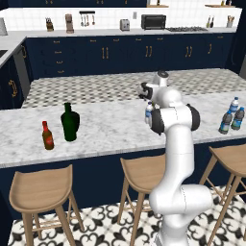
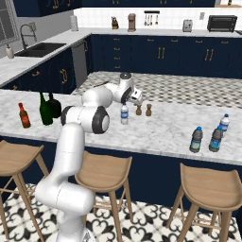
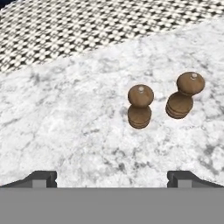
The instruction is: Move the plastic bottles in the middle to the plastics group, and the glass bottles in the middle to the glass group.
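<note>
Pincer (image 3: 112,178) spread wide, empty, above marble counter (image 3: 65,131); two brown pepper shakers (image 3: 140,106) just ahead, water bottle (image 2: 124,114) standing close beside

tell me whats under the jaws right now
Bare marble counter, with two brown pepper shakers standing upright just ahead. The open jaws hold nothing. The grey band at the bottom hides the counter nearest the camera.

Marble counter (image 2: 156,130), as I see it from the base.
Left end: red-capped sauce bottle (image 2: 23,116), two dark green bottles (image 2: 46,109). Middle: one water bottle (image 2: 124,114), two pepper shakers (image 2: 143,110). Right end: three water bottles (image 2: 210,135).
</note>
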Motion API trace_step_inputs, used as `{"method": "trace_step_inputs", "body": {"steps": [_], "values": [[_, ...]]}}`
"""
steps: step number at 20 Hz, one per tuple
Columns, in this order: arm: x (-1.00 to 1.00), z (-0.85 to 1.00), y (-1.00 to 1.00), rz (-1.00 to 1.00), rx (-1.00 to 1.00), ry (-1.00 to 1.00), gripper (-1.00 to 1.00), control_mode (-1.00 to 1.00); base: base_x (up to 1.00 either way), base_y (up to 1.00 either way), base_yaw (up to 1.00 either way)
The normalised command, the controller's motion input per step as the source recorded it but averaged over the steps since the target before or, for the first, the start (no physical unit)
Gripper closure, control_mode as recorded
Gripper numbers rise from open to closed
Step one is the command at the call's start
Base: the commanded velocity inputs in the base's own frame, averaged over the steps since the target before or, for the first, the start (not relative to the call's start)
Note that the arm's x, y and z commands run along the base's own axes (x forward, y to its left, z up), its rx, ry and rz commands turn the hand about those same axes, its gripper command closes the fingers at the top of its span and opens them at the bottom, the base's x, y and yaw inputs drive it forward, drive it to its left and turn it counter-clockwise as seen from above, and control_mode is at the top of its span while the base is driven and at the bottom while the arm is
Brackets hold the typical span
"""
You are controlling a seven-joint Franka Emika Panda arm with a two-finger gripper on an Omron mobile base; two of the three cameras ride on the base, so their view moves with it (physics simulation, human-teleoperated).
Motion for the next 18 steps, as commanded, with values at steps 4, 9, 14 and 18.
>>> {"method": "trace_step_inputs", "body": {"steps": [4,9,14,18], "values": [[-0.04,-0.24,0.05,0.0,0.0,-0.04,-1.0,-1.0,0.0,0.0,0.0],[0.0,-0.08,0.03,0.0,0.0,0.0,-1.0,-1.0,0.0,0.0,0.0],[-0.01,0.0,0.11,0.0,0.0,0.0,-1.0,-1.0,0.0,0.0,0.0],[0.0,0.0,0.04,0.0,0.0,-0.11,-1.0,-1.0,0.0,0.0,0.0]]}}
